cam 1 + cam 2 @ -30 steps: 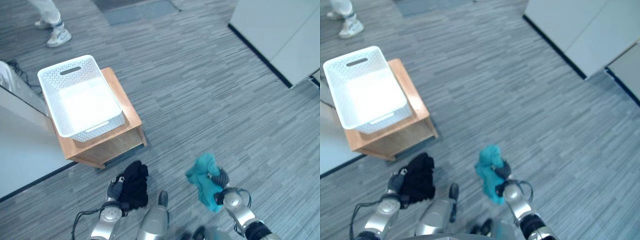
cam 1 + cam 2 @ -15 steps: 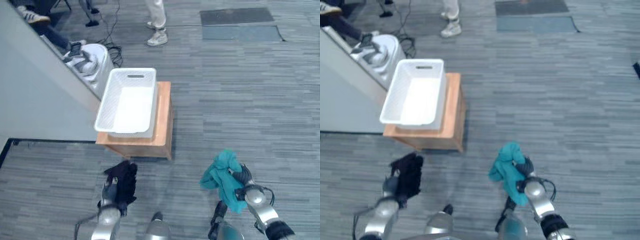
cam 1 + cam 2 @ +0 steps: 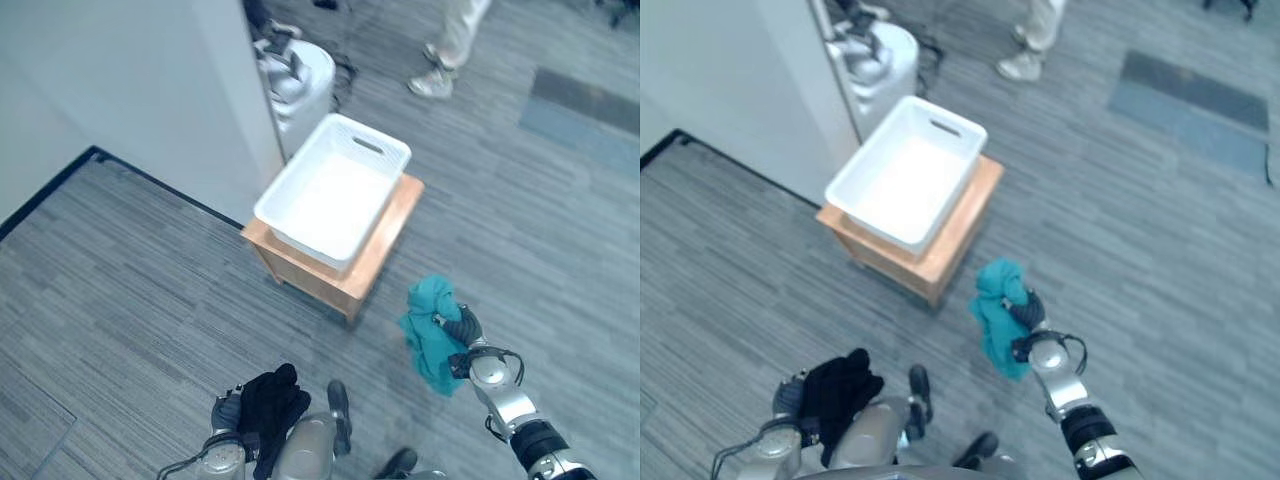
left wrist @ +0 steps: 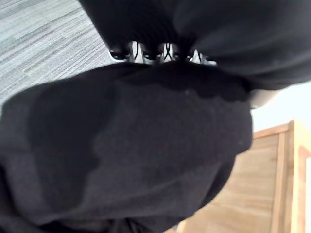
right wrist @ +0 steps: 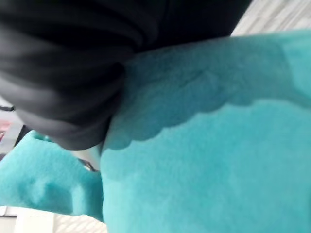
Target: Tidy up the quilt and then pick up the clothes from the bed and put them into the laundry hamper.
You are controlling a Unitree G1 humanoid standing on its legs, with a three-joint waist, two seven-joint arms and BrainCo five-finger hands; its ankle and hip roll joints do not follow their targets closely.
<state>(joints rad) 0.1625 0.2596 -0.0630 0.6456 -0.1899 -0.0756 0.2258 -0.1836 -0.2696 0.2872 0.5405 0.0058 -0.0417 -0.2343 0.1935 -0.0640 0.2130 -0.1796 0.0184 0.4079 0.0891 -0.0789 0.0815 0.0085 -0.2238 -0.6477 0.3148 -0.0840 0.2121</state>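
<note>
**Both hands loaded, hamper ahead**

Whole view has swung since a second ago (camera moved, not the things): hamper (image 3: 335, 195) now sits up-centre instead of far left, a white wall (image 3: 130, 90) fills the upper left, and a person's leg and shoe (image 3: 440, 75) show at the top. Hands hold the same loads as before.

Left hand (image 3: 228, 415) low at the left, fingers curled into the black garment (image 3: 272, 408); in the left wrist view the black cloth (image 4: 126, 155) bunches right against the fingers (image 4: 146, 53).

Right hand (image 3: 465, 330) raised at the right, clenched on the teal garment (image 3: 430, 325), which hangs down from the grip, just beside the stand's near corner.

Hamper is white, no clothes in it, resting on a low wooden stand (image 3: 385, 255) on grey floor (image 3: 130, 290). Both garments are well short of it.
</note>
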